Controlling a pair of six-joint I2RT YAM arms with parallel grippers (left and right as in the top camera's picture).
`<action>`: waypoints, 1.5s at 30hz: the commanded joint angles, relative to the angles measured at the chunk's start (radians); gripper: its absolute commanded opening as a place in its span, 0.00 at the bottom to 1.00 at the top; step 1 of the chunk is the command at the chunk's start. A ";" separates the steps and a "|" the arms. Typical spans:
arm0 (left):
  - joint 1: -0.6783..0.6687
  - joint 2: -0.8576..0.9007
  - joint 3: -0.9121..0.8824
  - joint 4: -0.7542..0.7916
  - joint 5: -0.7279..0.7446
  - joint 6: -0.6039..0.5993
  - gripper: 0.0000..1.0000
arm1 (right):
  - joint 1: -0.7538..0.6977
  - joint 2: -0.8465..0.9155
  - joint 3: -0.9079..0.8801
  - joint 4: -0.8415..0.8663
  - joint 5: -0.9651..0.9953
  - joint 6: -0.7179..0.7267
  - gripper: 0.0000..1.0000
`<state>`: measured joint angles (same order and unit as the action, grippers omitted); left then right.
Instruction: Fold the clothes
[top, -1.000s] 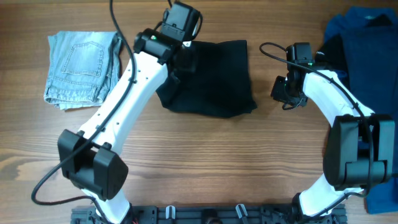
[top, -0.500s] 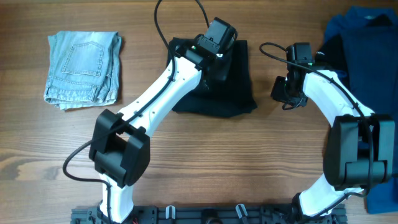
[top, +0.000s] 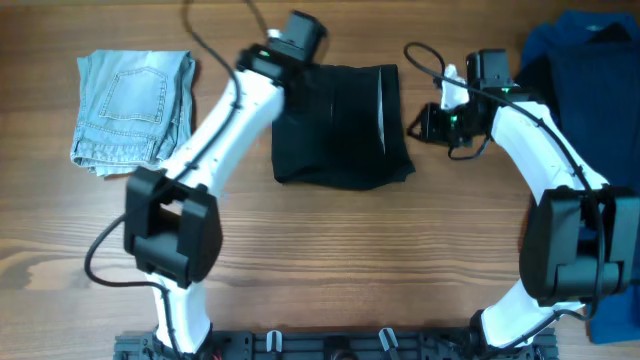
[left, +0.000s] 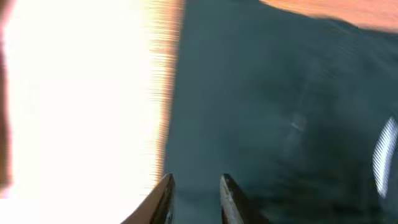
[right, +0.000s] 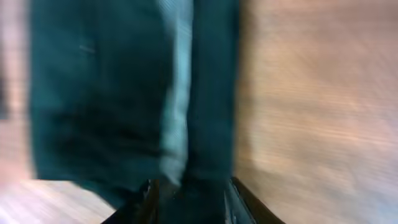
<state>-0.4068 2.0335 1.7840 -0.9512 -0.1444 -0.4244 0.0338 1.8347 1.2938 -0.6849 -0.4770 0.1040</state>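
The black garment (top: 340, 125) is laid flat on the worktop (top: 330, 250). Over its left edge the left claw (left: 196, 182) is held slightly parted, empty; the right claw (right: 189, 186), at its right edge, is part open and grips no cloth. Edges should be aligned before pressing

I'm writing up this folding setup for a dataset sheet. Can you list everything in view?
black garment: one, matte black, flat at the table's centre, with a pale strip near its right side
denim piece: one, light blue, folded, far left
heap of clothes: one, royal blue and black, upper right edge
blue fabric: one, blue, lower right corner, mostly cut off
table: one, brown wood, under everything
left arm: one, white and black, reaching to the garment's upper left
right arm: one, white and black, right side
left tool: one, fingers apart over the garment's left edge
right tool: one, fingers apart at the garment's right edge
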 joint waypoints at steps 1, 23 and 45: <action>0.127 0.009 0.015 -0.037 0.085 -0.059 0.28 | 0.021 0.027 0.015 0.046 -0.128 -0.057 0.34; 0.184 0.011 -0.212 0.072 0.111 -0.055 0.33 | 0.066 0.289 0.016 0.311 -0.335 0.021 0.51; 0.139 0.011 -0.378 0.267 0.133 -0.055 0.30 | 0.174 0.250 0.079 0.258 -0.150 0.241 0.51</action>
<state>-0.2573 2.0357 1.4128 -0.6876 -0.0277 -0.4702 0.1707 2.1204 1.3567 -0.4271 -0.6922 0.3367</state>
